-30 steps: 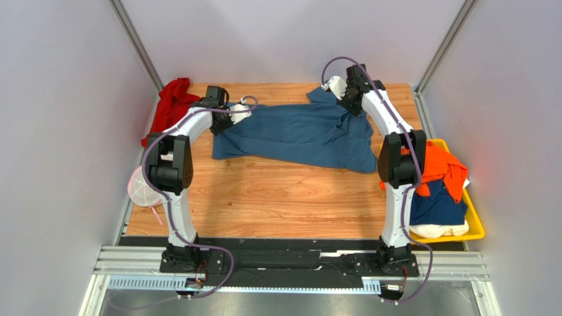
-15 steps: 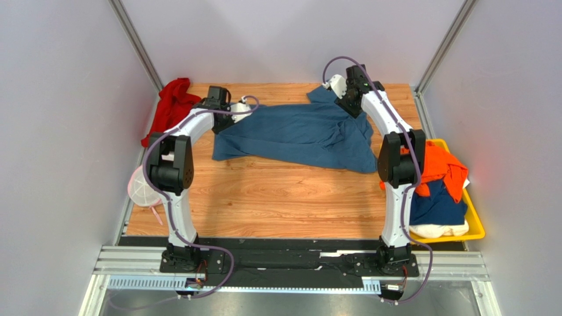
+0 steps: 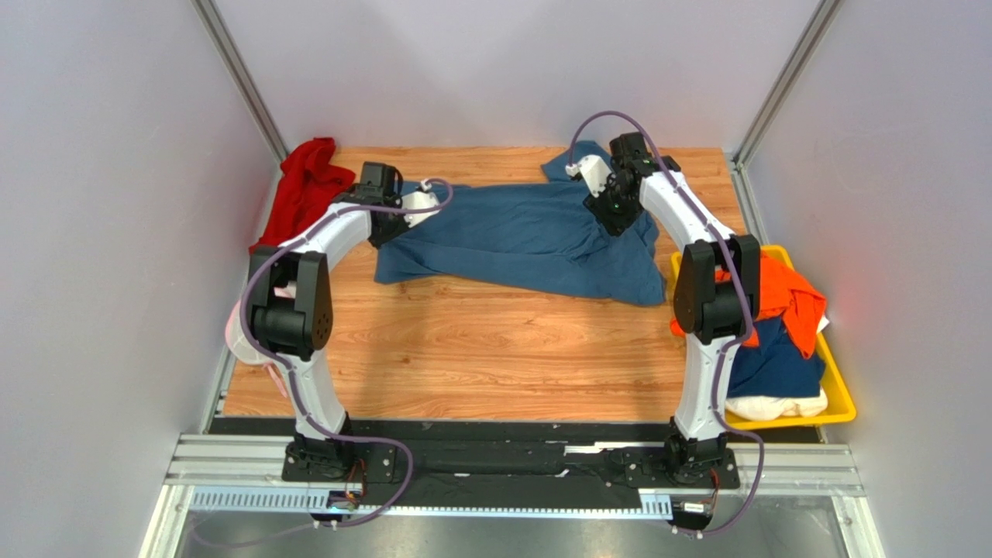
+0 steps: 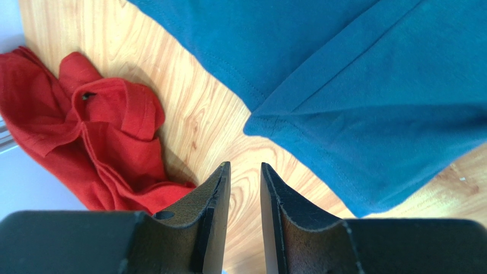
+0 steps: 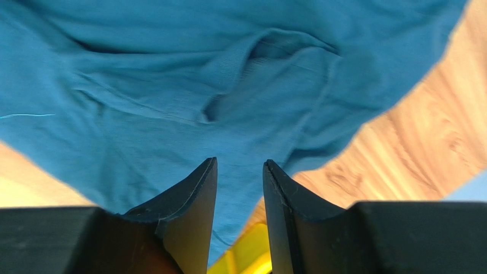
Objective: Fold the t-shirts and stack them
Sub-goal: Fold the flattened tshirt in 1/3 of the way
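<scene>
Your wooden table [image 3: 489, 349] is the biggest thing here. The big blue shirt [image 3: 524, 238] lies spread across the far half of it, with some bumps and folds at its right end. It is flat on the wood and nothing is lifting it.

At the right edge of the table sits a yellow bin [image 3: 841, 401]. In it you have an orange shirt [image 3: 783, 291] on top, a dark blue shirt [image 3: 774, 363] under that, and a cream shirt [image 3: 774, 407] at the near end. They are all bunched up, not folded.

A red cloth [image 3: 300, 186] lies in a heap at the far left corner, near the big blue shirt but not touching it.

A round white thing [image 3: 241, 345] peeks out by the left edge, partly hidden behind the left arm.

Your left gripper [image 4: 246, 171] hangs over bare wood, between the red cloth and a corner of the big blue shirt. Its two fingers have a small gap between them and hold nothing.

Your right gripper [image 5: 240, 165] hangs over the crumpled right end of the big blue shirt. Its fingers are also a little apart, with nothing between them.
</scene>
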